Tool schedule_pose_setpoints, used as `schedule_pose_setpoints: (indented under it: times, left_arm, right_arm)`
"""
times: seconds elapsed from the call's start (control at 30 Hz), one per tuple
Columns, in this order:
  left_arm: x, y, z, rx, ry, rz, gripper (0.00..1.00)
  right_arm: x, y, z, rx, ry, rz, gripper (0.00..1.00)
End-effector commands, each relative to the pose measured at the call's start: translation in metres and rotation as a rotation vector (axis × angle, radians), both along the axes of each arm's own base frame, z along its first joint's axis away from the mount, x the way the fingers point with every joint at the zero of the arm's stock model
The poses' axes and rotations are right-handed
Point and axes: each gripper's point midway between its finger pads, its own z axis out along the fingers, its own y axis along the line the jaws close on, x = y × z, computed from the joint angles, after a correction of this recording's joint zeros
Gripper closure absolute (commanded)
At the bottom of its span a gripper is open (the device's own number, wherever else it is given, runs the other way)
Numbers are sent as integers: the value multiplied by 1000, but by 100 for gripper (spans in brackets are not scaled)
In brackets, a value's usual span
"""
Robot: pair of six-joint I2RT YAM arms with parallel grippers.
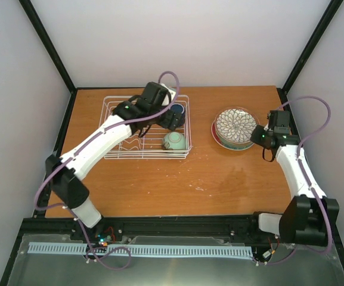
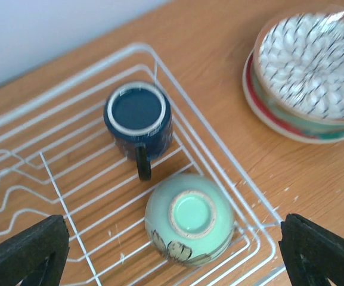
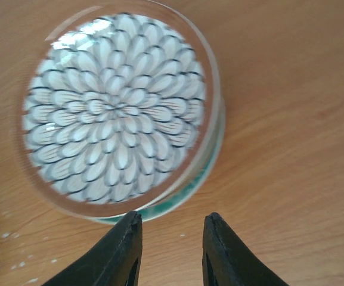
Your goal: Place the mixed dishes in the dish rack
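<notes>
While the white wire dish rack [image 1: 148, 157] stands on the wooden surface [image 1: 219, 179], two of the dishes are found inside it, at its right end. The dark blue mug [image 2: 138, 116] is set upside down near the far right corner of the rack, with its handle turned toward the near side. The small mint-green bowl [image 2: 189, 217] is also turned upside down, just beside the mug, at the near right corner of the rack. The left end effector [image 2: 172, 238] is held above these two pieces, with its fingers spread wide and nothing between them. To the right of the rack, apart from it, the white bowl with dark petals [image 3: 115, 107] is seen on the red plate [image 1: 217, 140]. The right end effector [image 3: 173, 217] is held just beside this stack, on the side away from the rack; its fingers are parted a little and nothing is grasped.
</notes>
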Motion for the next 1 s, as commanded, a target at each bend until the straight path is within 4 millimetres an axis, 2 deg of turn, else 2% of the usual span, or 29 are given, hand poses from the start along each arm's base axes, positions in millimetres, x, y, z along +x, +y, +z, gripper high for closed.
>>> schedule_pose_setpoints:
  times: [0.0, 0.17, 0.3, 0.57, 0.97]
  left_arm:
    - [-10, -10, 48, -136, -118, -60, 2]
    - [-13, -7, 36, -125, -115, -62, 2]
    - [-12, -6, 28, -118, -107, -64, 2]
    - [-10, -4, 28, -132, -120, -75, 2]
    - [-6, 3, 26, -137, -118, -68, 3]
  right_arm:
    - [-4, -22, -36, 74, 113, -79, 72]
    - [7, -20, -57, 176, 156, -62, 71]
    - [19, -21, -61, 192, 173, -65, 70]
    - [39, -24, -65, 204, 168, -75, 71]
    - [43, -31, -82, 194, 210, -101, 71]
